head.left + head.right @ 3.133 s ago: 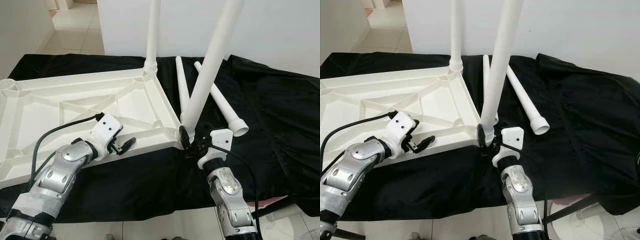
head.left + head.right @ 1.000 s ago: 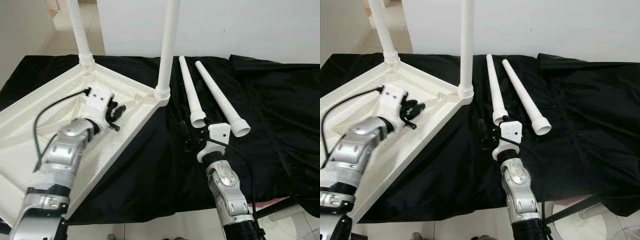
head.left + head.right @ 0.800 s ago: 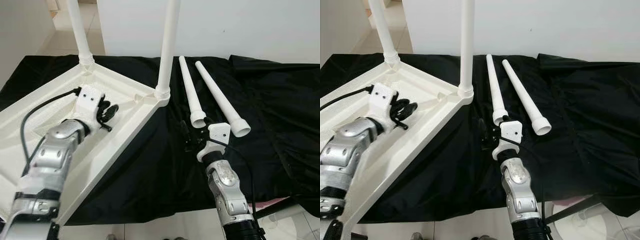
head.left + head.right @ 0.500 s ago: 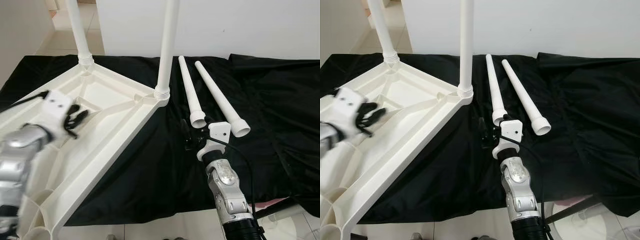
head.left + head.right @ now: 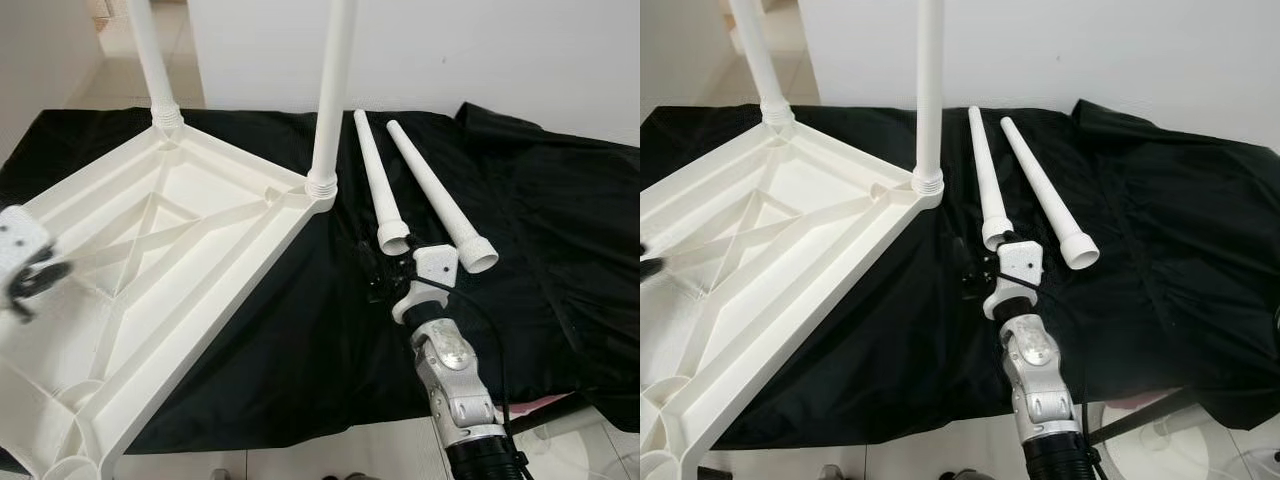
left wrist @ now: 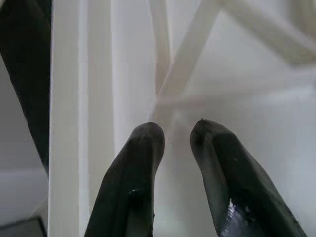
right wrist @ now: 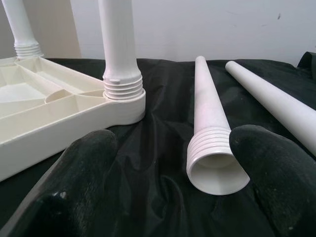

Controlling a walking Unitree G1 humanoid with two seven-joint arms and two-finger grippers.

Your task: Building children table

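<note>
Two legs are screwed into the upturned tabletop [image 5: 150, 270], two more lie loose on the black cloth [image 5: 560, 230]. Nearest us, the right gripper [image 7: 173, 163] sits low on the cloth, fingers spread wide and empty, the threaded open mouth of the nearer loose leg [image 5: 378, 190] just ahead between the fingertips. Off at the robot's left, the left gripper [image 6: 173, 136] hovers over the ribbed underside of the tabletop, its fingers a little apart, holding nothing.

That leg looks like hollow moulded plastic: light, stiff, smooth and round, so likely to roll or slip. I'd take it just behind the ribbed collar, where it is thickest. The far loose leg [image 5: 435, 195] lies just beside it, leaving little room on that side. On the other side, open cloth runs to the corner carrying the near standing leg [image 5: 330, 100]. Farther back the second standing leg [image 5: 155, 65] rises at the far corner; the empty sockets sit at the tabletop's near end, by the cloth's front edge.
</note>
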